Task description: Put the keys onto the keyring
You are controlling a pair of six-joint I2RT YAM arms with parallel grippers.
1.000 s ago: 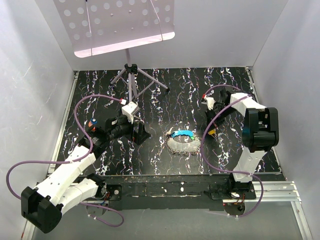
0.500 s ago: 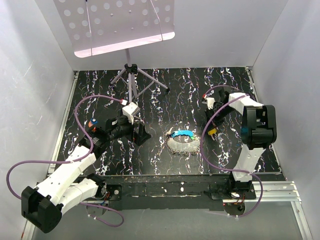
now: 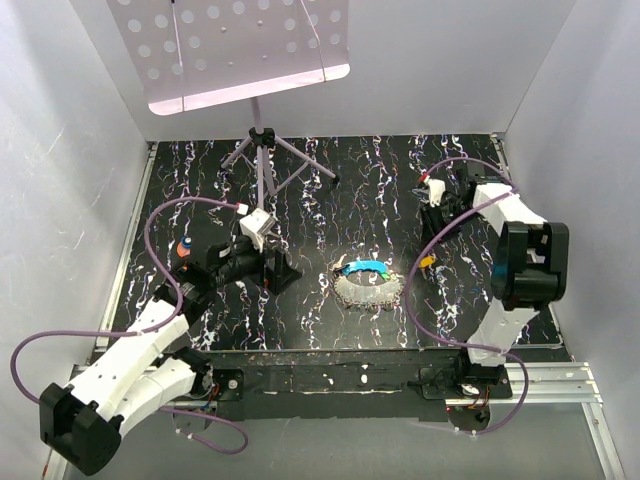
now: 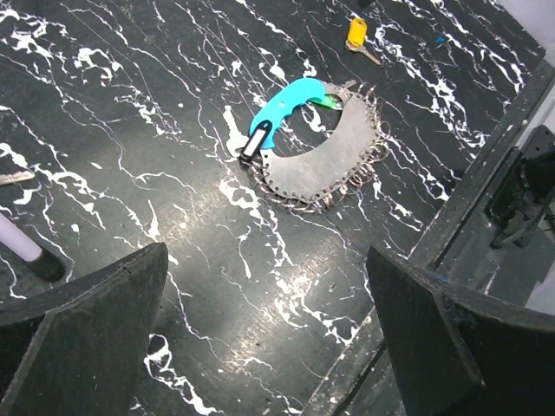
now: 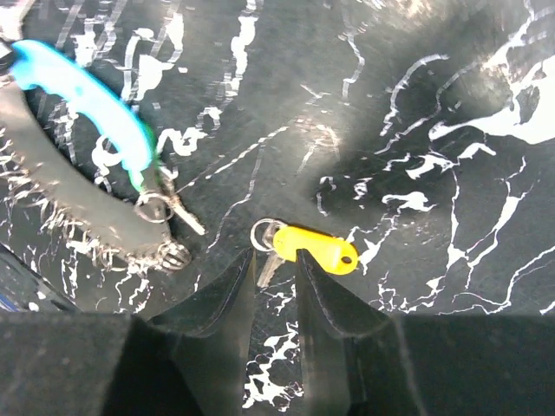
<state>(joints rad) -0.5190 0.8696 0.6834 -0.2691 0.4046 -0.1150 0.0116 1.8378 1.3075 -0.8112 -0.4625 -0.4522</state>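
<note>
A key with a yellow head [image 5: 323, 248] and a small ring lies flat on the black marbled table [image 3: 330, 200], also seen as the yellow key [image 3: 427, 262] and key [image 4: 356, 32]. My right gripper [image 5: 276, 260] hovers just over it, jaws a narrow gap apart with only the key's blade showing on the table between them. This right gripper [image 3: 433, 232] is just behind the key. The keyring [image 3: 367, 285], a grey crescent plate edged with rings under a turquoise-blue piece [image 4: 286, 108], lies mid-table. My left gripper [image 4: 269, 321] stands wide open and empty, left of the keyring [image 4: 334, 160].
A tripod stand [image 3: 262, 150] with a white perforated plate [image 3: 240, 45] rises at the back. White walls close in three sides. A black rail [image 3: 330, 370] runs along the near edge. Purple cables loop from both arms.
My right gripper has parted its jaws and drawn back and up from the yellow key, which stays on the table. The left arm shifted only slightly.
</note>
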